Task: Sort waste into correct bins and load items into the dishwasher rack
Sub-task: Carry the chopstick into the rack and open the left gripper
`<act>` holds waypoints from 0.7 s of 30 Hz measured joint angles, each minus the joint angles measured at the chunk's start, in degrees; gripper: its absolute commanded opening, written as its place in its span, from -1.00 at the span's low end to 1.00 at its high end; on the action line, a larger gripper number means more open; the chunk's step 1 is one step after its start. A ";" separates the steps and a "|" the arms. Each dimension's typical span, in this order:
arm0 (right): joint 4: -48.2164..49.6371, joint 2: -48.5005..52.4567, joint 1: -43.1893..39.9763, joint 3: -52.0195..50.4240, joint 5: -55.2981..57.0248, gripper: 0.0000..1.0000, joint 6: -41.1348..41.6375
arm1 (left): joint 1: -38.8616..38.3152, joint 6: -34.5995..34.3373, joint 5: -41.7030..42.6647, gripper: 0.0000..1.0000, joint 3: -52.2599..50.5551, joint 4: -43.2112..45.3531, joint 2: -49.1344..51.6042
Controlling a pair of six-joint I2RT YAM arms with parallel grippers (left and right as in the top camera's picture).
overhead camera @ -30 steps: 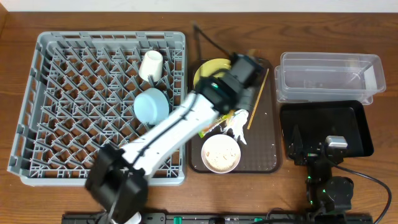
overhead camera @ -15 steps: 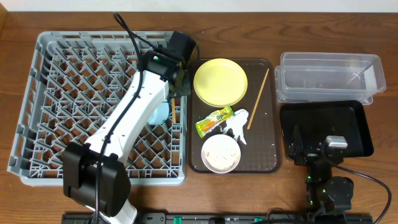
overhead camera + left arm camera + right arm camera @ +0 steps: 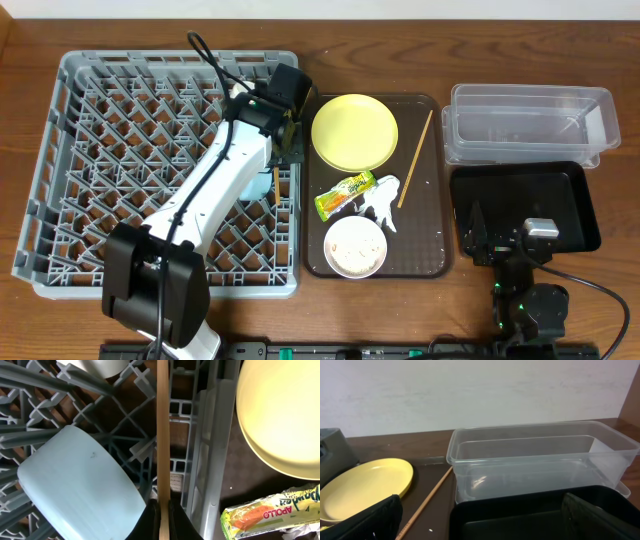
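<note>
Overhead: the left gripper (image 3: 284,150) hangs over the right edge of the dishwasher rack (image 3: 180,58); a second chopstick (image 3: 415,160) lies on the brown serving tray (image 3: 430,230).

Left wrist: its fingers pinch a wooden chopstick (image 3: 163,435) (lengthwise up the frame), beside the light blue bowl (image 3: 80,485).

Right wrist: the right gripper (image 3: 480,519), fingers spread wide, sits over the black tray (image 3: 520,507), with the clear tub (image 3: 540,460) behind.

The left gripper (image 3: 284,150) hangs at the right edge of the rack (image 3: 100,150), a chopstick (image 3: 277,187) showing just below it. The brown tray (image 3: 432,250) carries a plate (image 3: 355,131), wrapper (image 3: 345,194), tissue (image 3: 386,197), white bowl (image 3: 354,246) and a second chopstick (image 3: 415,158). Right of it sit the tub (image 3: 525,120) and black tray (image 3: 540,190)
</note>
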 measured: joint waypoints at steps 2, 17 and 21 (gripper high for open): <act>0.00 0.00 0.00 0.00 0.00 0.98 0.00 | 0.00 0.39 0.00 -0.67 0.00 0.04 0.00; 0.02 0.00 0.00 0.00 0.00 0.99 0.00 | 0.02 0.70 0.35 -0.53 0.00 1.36 -0.22; 0.00 0.00 0.00 0.00 0.00 0.98 0.00 | 0.02 0.81 3.28 -0.53 0.00 3.08 -2.23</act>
